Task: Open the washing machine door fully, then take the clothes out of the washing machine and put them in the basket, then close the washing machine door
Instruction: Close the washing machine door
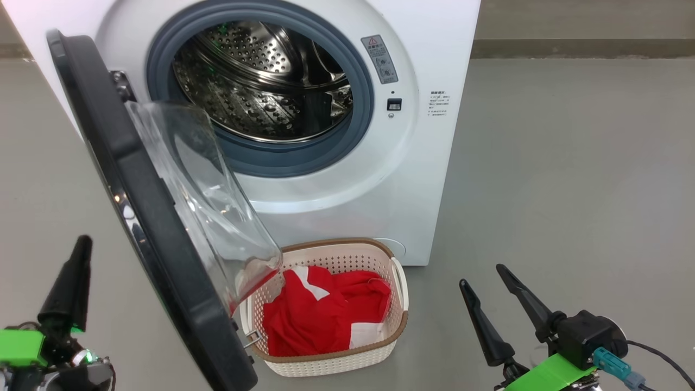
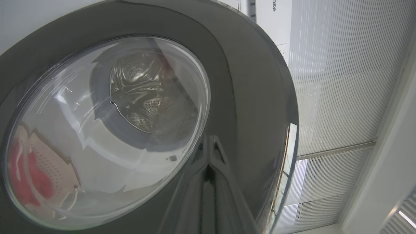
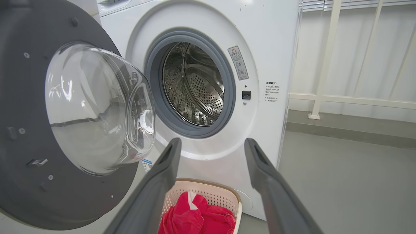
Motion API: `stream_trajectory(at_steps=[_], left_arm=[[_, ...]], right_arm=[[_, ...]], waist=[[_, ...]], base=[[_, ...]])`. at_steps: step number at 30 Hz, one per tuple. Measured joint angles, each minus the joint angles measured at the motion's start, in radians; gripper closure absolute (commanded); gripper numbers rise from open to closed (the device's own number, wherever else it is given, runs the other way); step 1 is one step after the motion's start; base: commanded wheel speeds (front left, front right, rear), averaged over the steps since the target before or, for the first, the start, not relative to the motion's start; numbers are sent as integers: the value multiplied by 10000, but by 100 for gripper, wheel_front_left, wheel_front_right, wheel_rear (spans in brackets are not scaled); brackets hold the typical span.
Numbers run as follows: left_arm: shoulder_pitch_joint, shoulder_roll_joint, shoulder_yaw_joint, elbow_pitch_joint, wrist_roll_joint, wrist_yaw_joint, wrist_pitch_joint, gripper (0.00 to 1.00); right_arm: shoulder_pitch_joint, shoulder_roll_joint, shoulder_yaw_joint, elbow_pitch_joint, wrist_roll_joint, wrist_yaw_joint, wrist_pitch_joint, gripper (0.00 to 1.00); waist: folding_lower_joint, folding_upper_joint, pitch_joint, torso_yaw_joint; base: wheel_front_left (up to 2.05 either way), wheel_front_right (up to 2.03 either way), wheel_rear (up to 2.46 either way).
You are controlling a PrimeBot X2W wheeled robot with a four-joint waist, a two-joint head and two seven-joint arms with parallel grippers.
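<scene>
**Grey floor, washer door swung wide, reds in the basket**

Plain grey floor (image 1: 570, 190) all around, with the white washing machine (image 1: 429, 179) sitting on it, front toward the robot. The washing machine door (image 1: 146, 217) hangs open on its left hinge, black rim nearly edge-on to the head camera, and the clear glass bowl (image 1: 206, 206) bulges toward the opening. Behind it a grey rubber ring (image 1: 304, 157) frames the perforated steel drum (image 1: 260, 76).

The basket (image 1: 331, 365) stands on the floor right in front of the machine, just under the door's lower edge. In the head view the bowl overlaps its left corner. The clothes (image 1: 320, 320) lie inside it, a crumpled red heap with white panels.

The left gripper (image 1: 82, 244) is at lower left, on the outer side of the door, jaws pressed together with nothing between them. Its wrist view has the tips pointing at the glossy rim beside the window, and it's hard to tell whether they touch it. The right gripper (image 1: 480, 275) is at lower right, well apart from the basket, jaws spread wide and holding nothing. Its wrist view looks between the fingers (image 3: 162, 182) at the machine's front.
</scene>
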Motion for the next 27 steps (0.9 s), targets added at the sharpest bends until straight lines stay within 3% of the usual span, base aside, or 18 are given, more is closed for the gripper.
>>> stream_trajectory(at_steps=[3,7,27], left_arm=[[1,132,-153,-541,-48,619,479,100],[2,157,-408,-982,-113,1020,677,100],[-706,104,-1331,-1126,-188,1085,104,100]], right_arm=[[0,2,111,0,2,0,0,0],[-1,6,161,0,2,0,0,0],[-19,-125,201,38,2,0,0,0]], waist=[[0,0,43,-43],[0,0,103,-152],[-1,0,438,-1257]], base=[[0,0,0],[0,0,0],[0,0,0]])
